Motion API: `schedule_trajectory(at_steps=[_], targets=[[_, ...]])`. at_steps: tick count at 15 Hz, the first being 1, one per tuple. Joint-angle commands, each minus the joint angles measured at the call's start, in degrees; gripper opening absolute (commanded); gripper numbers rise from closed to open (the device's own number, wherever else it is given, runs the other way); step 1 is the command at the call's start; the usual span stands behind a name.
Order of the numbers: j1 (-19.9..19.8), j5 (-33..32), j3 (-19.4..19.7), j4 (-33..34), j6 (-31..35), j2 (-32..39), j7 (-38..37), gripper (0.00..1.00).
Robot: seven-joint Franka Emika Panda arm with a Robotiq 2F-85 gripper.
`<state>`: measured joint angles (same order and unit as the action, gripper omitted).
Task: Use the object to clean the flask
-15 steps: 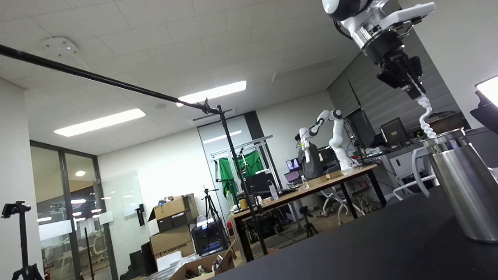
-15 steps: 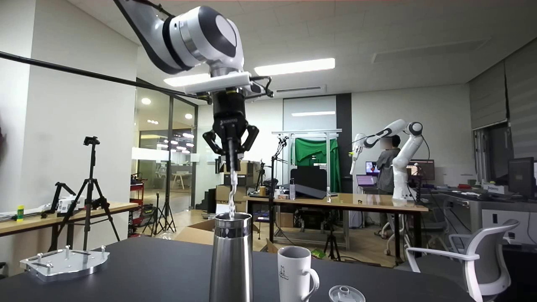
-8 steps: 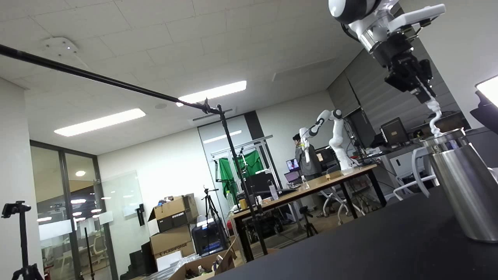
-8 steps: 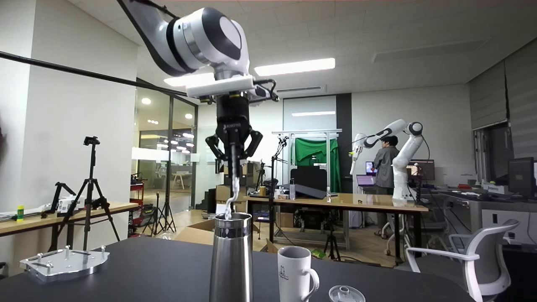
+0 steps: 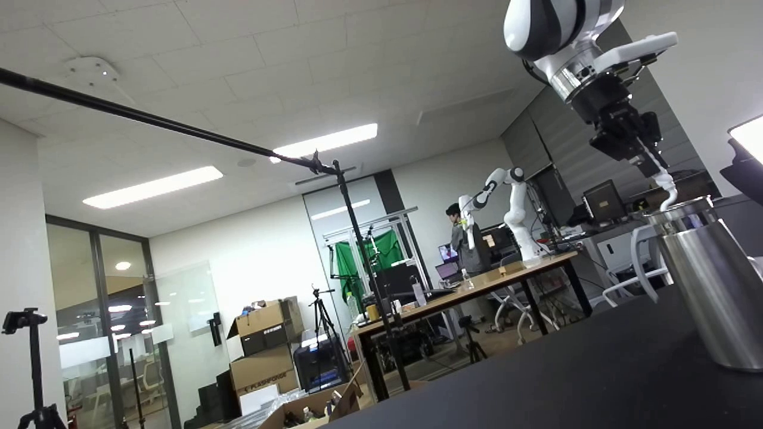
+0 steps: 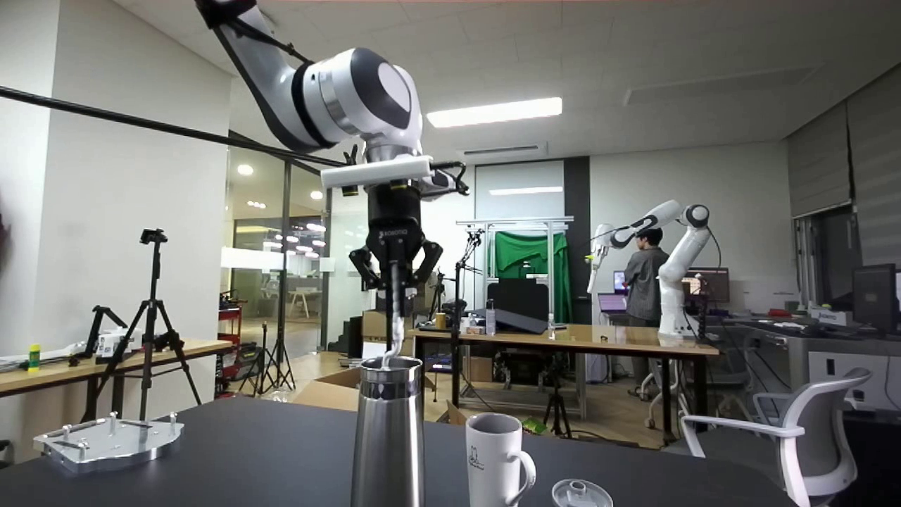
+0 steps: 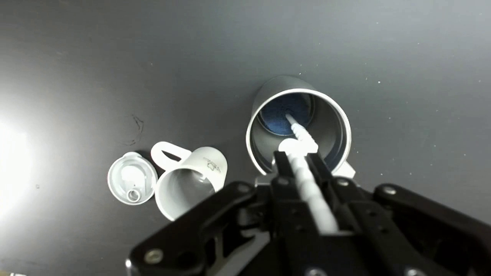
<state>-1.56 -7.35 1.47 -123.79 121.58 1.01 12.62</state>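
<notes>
Pale lid (image 7: 126, 174) at left in the wrist view, flat on the dark table (image 7: 96, 76). Just beside it, a white mug (image 7: 211, 163), upright (small drawing on its side). Then the steel flask (image 7: 330, 124) — bent white stick (image 7: 312, 191) down its mouth, contact inside unclear. Above, the gripper (image 7: 299, 159) — pinched tight on the stick.

You are in what seems to be a robotics lab. In an exterior view, beyond the far edge of your black bench (image 6: 267, 443), you can see a second, white robot arm (image 6: 681, 267), mounted on a wooden bench (image 6: 633, 339). Near it are monitors (image 6: 716, 283), and a green cloth (image 6: 510, 253) hangs on a metal frame (image 6: 550, 264). Past the left edge of the black bench stands a tripod (image 6: 150, 317). In both exterior views you see cardboard boxes (image 5: 250, 366) and long ceiling lights (image 5: 152, 187).
</notes>
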Motion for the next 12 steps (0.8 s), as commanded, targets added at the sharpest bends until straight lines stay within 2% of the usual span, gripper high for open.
schedule_trajectory(at_steps=[1, 4, 6, 12], targets=[[0.3, -1.4, -0.4, 0.4, -3.5, -7.3, -0.2, 0.04], [0.1, 0.1, 0.3, 0.7, -4.0, -9.3, 1.4, 0.04], [0.0, 0.6, 0.7, -0.2, -2.6, -7.9, 1.5, 0.04], [-0.1, 0.1, 0.4, -0.5, -1.2, 2.4, 0.3, 0.04]])
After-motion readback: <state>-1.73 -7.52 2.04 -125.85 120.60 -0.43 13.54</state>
